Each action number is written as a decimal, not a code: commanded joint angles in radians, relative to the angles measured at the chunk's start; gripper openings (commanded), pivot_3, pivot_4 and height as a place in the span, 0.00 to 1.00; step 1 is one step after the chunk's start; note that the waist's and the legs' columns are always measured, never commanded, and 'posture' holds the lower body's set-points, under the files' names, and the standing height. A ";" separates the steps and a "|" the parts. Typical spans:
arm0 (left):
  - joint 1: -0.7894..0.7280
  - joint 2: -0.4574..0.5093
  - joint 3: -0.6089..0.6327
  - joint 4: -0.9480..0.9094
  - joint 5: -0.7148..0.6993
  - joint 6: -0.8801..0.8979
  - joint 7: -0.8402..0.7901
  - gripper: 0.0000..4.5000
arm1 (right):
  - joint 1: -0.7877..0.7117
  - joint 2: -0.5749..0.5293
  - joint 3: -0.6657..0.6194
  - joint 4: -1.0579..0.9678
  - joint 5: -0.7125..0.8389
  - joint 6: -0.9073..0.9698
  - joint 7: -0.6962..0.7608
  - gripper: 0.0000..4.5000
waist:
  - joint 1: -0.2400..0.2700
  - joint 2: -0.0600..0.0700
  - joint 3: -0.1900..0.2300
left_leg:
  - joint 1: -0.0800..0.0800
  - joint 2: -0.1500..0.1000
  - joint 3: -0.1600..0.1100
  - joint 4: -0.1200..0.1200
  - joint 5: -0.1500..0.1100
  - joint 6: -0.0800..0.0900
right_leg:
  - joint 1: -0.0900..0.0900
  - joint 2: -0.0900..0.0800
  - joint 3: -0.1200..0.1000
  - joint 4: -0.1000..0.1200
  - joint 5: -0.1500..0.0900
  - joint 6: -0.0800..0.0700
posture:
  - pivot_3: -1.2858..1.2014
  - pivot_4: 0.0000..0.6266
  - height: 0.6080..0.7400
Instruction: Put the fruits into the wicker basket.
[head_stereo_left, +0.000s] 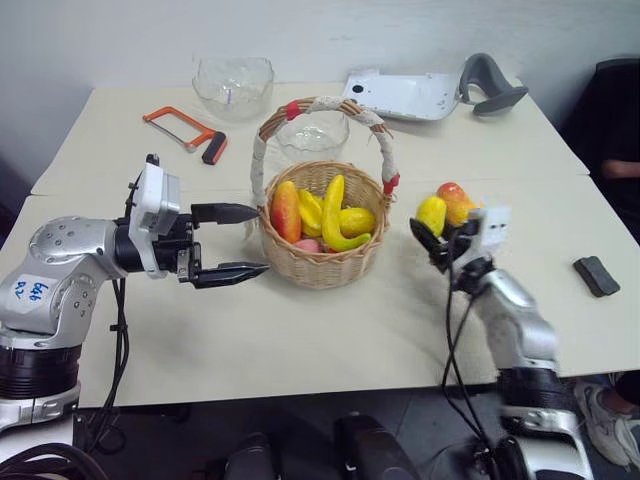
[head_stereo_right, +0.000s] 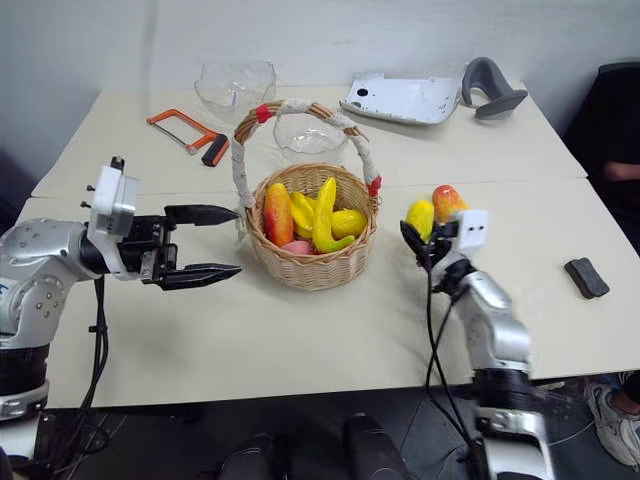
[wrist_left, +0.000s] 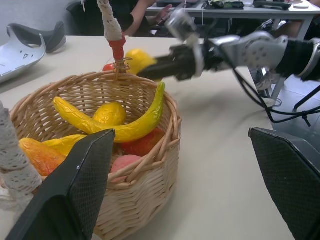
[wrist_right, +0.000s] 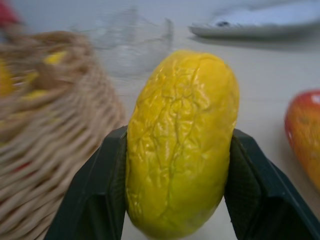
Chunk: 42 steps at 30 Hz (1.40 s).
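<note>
The wicker basket (head_stereo_left: 322, 268) stands mid-table and holds a curved yellow banana (head_stereo_left: 333, 210), a red-orange fruit (head_stereo_left: 285, 210) and other yellow and red pieces. My right gripper (head_stereo_left: 432, 235), to the basket's right and lifted off the table, is shut on a wrinkled yellow fruit (wrist_right: 180, 145), with a black finger (wrist_right: 95, 200) pressing on each side. A red-orange mango (head_stereo_left: 458, 203) lies on the table just behind that hand. On the basket's left side my left gripper (head_stereo_left: 260, 240) is held level and open, with nothing between its fingers.
Two clear glass bowls (head_stereo_left: 233, 85) (head_stereo_left: 312, 135) stand behind the basket. An orange hacksaw (head_stereo_left: 185, 130) lies at the back left and a white and grey device (head_stereo_left: 420, 95) at the back right. A small black block (head_stereo_left: 597, 276) sits near the table's right edge.
</note>
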<state>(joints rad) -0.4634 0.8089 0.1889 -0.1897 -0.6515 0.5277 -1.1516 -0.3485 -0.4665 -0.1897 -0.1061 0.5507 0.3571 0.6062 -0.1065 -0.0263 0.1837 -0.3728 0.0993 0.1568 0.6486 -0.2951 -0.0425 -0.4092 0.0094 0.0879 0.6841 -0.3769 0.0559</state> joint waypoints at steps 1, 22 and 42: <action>0.023 0.013 0.036 -0.038 -0.027 0.005 0.007 1.00 | 0.038 -0.194 0.079 -0.320 0.136 0.113 0.277 0.46 | -0.004 0.000 0.000 | 0.001 0.000 0.000 -0.001 0.000 0.000 | 0.000 0.000 0.000 0.000 0.000 0.000 | 0.52 0.24 1.00; 0.132 -0.018 0.090 -0.068 -0.049 0.003 0.082 1.00 | -0.297 -0.071 0.342 -0.191 -0.224 0.001 0.116 0.99 | 0.002 -0.004 0.000 | -0.002 -0.002 -0.010 0.002 -0.001 -0.001 | -0.004 0.001 0.000 0.003 0.001 -0.002 | 0.52 0.24 1.00; -0.106 -0.133 0.015 -0.157 -0.148 0.106 0.248 1.00 | 0.534 -0.100 -0.297 -0.142 -0.123 -0.241 0.069 0.99 | 0.016 -0.004 0.001 | 0.010 -0.004 -0.010 0.000 0.000 0.002 | 0.016 0.002 0.003 -0.009 0.004 0.003 | 0.52 0.24 1.00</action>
<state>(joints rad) -0.5451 0.6693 0.1757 -0.3203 -0.7584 0.6192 -0.9263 0.2001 -0.5544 -0.4700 -0.1986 0.3835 0.0746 0.6844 -0.0910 -0.0299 0.1844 -0.3619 0.0955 0.1470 0.6489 -0.2952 -0.0409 -0.3936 0.0122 0.0916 0.6750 -0.3727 0.0590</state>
